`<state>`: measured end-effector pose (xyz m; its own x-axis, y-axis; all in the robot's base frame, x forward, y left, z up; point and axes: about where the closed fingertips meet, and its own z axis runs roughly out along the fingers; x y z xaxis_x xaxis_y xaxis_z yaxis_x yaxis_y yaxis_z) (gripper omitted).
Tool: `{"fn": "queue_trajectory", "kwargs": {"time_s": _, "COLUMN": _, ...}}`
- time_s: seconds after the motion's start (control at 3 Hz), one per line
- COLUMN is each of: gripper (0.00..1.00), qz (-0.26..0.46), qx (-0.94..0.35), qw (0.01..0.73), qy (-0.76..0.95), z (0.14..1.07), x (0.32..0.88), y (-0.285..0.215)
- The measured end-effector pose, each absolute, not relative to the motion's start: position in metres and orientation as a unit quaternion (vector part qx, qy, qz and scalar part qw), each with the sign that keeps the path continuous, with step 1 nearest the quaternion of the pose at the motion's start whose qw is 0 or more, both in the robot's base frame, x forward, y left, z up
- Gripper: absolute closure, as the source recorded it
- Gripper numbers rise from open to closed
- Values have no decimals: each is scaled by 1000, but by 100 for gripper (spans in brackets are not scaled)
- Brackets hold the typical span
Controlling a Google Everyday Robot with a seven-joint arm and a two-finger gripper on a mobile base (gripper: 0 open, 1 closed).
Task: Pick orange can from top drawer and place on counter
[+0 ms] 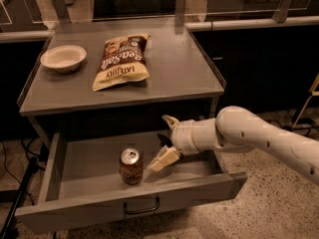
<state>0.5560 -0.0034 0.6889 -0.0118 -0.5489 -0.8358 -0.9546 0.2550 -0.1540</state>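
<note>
**Open Gripper Beside the Can, Nothing Grasped**

The gripper (159, 142) hung in the centre of the frame, over the right part of the top drawer (60, 161). Its fingers were spread wide and held nothing. The orange can (131, 166) stood upright on the drawer floor, just left of the lower finger (163, 159).

The likeliest slip looked to be that lower finger nudging the can and tipping it before both fingers straddled it. A grip too near the silver top could also let it swing loose on the lift.

The drawer, pulled open, held only the can. On the counter (174, 68) above lay a chip bag (120, 61) and, at upper left, a pale bowl (63, 58) that appeared empty.
</note>
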Motion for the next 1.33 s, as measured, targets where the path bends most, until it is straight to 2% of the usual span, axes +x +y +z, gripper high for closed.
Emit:
{"fn": "queue_trajectory", "kwargs": {"time_s": 1.0, "gripper": 0, "qz": 285, "qx": -542, "qw": 453, "qy": 647, "z": 687, "x": 538, "y": 29}}
{"fn": "queue_trajectory", "kwargs": {"time_s": 1.33, "gripper": 0, "qz": 279, "qx": -553, "qw": 446, "qy": 646, "z": 687, "x": 539, "y": 34}}
